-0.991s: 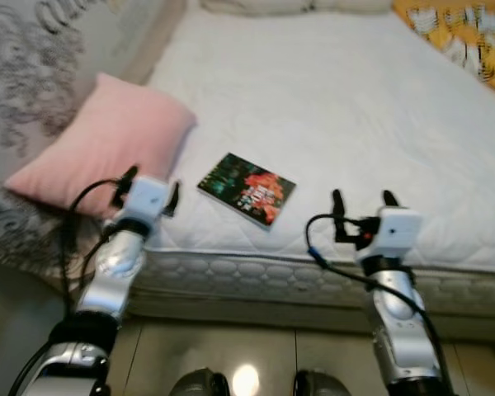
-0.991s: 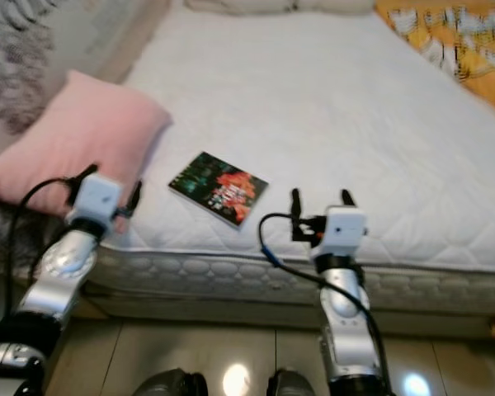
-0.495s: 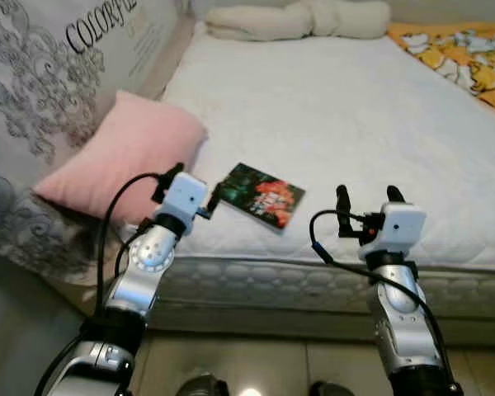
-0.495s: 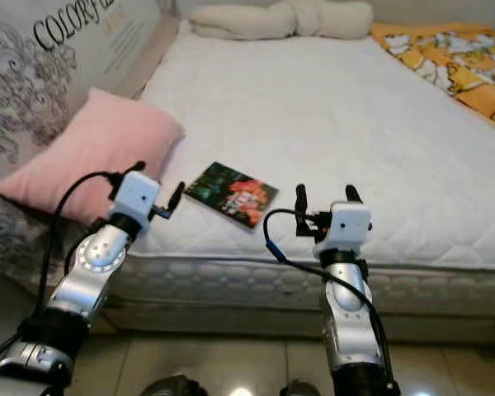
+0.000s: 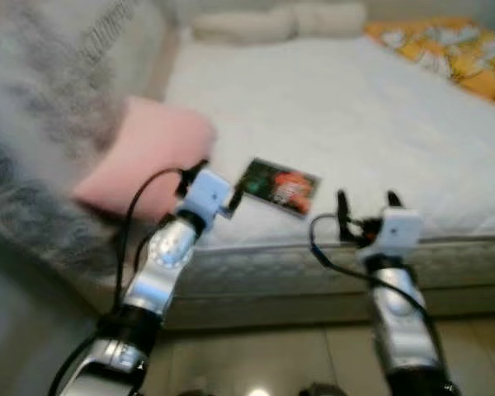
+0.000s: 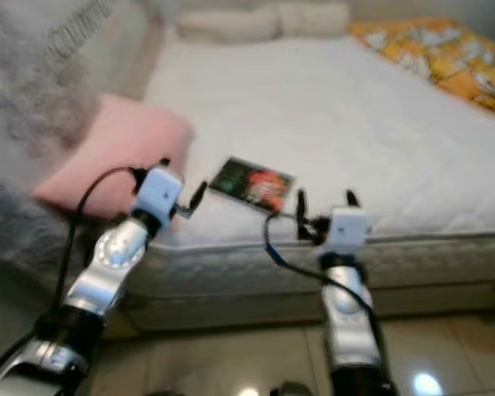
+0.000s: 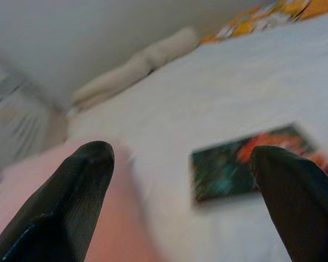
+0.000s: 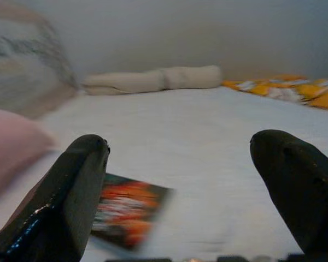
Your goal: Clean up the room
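A book point(image 5: 280, 186) with a dark green and orange cover lies flat on the white mattress point(image 5: 330, 107), close to its front edge. A pink pillow point(image 5: 148, 157) rests on the mattress's left side. My left gripper point(image 5: 216, 183) is open and hovers at the mattress edge between pillow and book, just left of the book point(image 7: 251, 164). My right gripper point(image 5: 366, 202) is open, level with the front edge and to the right of the book point(image 8: 128, 210). Neither gripper touches anything. The head views are blurred.
A cream rolled bolster point(image 5: 272, 21) lies at the far end of the bed. A yellow-orange blanket point(image 5: 470, 49) covers the far right corner. A grey patterned panel point(image 5: 41, 99) leans on the left. Shiny tiled floor point(image 5: 256, 363) lies below the quilted mattress side point(image 5: 313, 264).
My left arm has risen and swung right, from in front of the pillow to right beside the book. The right arm has held its place. The camera has shifted and blurred.
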Tool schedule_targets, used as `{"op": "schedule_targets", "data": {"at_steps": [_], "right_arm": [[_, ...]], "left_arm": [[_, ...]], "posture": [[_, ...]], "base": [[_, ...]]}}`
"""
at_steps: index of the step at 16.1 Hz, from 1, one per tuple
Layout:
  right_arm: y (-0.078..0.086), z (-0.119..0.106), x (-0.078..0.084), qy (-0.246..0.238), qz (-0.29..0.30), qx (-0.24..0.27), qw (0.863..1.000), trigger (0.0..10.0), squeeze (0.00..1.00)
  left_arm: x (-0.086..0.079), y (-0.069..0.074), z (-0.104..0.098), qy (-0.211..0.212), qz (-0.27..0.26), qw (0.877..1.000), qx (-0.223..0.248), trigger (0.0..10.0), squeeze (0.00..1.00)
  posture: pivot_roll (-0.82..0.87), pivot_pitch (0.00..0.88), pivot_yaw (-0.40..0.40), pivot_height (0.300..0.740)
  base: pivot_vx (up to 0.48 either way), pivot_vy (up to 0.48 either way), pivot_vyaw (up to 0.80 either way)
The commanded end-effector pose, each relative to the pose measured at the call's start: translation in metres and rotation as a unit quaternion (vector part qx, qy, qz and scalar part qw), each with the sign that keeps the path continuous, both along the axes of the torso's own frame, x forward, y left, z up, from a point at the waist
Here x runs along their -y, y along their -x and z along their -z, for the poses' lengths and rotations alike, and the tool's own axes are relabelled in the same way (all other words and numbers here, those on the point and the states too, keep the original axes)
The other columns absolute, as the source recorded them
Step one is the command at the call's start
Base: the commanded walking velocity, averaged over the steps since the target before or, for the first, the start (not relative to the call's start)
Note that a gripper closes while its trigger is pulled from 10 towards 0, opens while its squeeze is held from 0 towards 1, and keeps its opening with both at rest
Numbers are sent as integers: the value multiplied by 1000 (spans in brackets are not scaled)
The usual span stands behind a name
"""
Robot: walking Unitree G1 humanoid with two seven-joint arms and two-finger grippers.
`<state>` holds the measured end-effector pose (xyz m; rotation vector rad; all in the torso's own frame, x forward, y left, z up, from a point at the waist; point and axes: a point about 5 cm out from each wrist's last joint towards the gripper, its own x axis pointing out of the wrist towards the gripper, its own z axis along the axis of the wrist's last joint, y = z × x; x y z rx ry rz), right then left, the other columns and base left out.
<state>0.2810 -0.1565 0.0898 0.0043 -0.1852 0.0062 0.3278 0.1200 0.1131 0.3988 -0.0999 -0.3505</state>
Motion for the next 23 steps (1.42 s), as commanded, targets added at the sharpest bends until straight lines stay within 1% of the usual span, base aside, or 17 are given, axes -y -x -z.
{"op": "schedule_targets", "data": {"at_steps": [1, 4, 6, 7, 8, 9, 11, 14, 15, 16, 17, 18, 20, 21, 22, 23], "right_arm": [[-4, -3, 2, 5, -4, 6, 1000, 10000, 165], [-7, -1, 0, -1, -12, -3, 1000, 10000, 169], [-10, 3, -2, -9, -23, -19, 1000, 10000, 165], [-12, 7, -4, -19, -31, -34, 999, 10000, 165], [-18, 11, -2, -37, -30, -54, 997, 10000, 165], [-22, 12, 0, -47, -25, -62, 997, 10000, 165], [-28, 14, 1, -53, -27, -76, 995, 10000, 161], [-40, 19, -4, -82, -41, -114, 989, 10000, 161], [-44, 21, -4, -98, -38, -125, 987, 10000, 161], [-46, 23, -7, -112, -39, -138, 983, 10000, 165], [-48, 26, -9, -124, -39, -151, 980, 10000, 161], [-49, 36, -16, -159, -40, -189, 968, 10000, 157], [-43, 55, -29, -193, -52, -255, 946, 10000, 157], [-41, 61, -33, -205, -51, -274, 938, 10000, 157], [-39, 66, -34, -228, -42, -292, 928, 10000, 153], [-37, 70, -34, -238, -33, -299, 923, 10000, 149]], "left_arm": [[3, 1, -5, 15, -3, 1000, 4, 10000, 0], [5, 3, -3, 24, -11, 1000, -4, 10000, 0], [5, 4, -4, 25, -18, 1000, -4, 10000, 0], [4, 4, -5, 27, -19, 999, -5, 10000, 0], [4, 5, -6, 27, -22, 999, -7, 10000, 0], [4, 5, -6, 26, -26, 999, -10, 10000, 0], [0, 5, -6, 23, -40, 999, -10, 10000, 0], [-7, 6, -9, 29, -54, 998, -10, 10000, 0], [-9, 9, -10, 30, -55, 998, -9, 10000, 0], [-12, 13, -12, 31, -56, 998, -8, 10000, 0], [-14, 16, -12, 32, -58, 998, -9, 10000, 0], [-21, 28, -13, 24, -61, 998, -14, 10000, 0], [-31, 42, -15, 6, -63, 998, -20, 10000, 0], [-36, 48, -18, -5, -64, 998, -20, 10000, 0], [-45, 56, -23, -17, -67, 997, -20, 10000, 0], [-52, 62, -28, -25, -72, 997, -20, 10000, 0]], "posture": [[-84, 0, 49, 736], [-78, 0, 47, 736], [-74, 0, 46, 736], [-71, 0, 46, 736], [-62, 0, 45, 736], [-57, 0, 46, 736], [-47, 0, 47, 736], [-17, 5, 46, 736], [-2, 16, 46, 736], [21, 46, 48, 736], [27, 53, 50, 736], [62, 94, 56, 736], [127, 156, 81, 736], [165, 183, 95, 736], [206, 218, 116, 736], [228, 235, 128, 736]], "base": [[375, -296, 0], [424, 0, 0], [435, 0, 0], [458, 0, 0], [461, 0, 0], [461, 0, 0], [465, 0, 0], [0, 0, 0], [0, 0, 0], [0, 0, 0], [0, 0, 0], [0, 0, 0], [0, 0, 0], [0, 0, 0], [0, 0, 0], [0, 0, 0]]}}
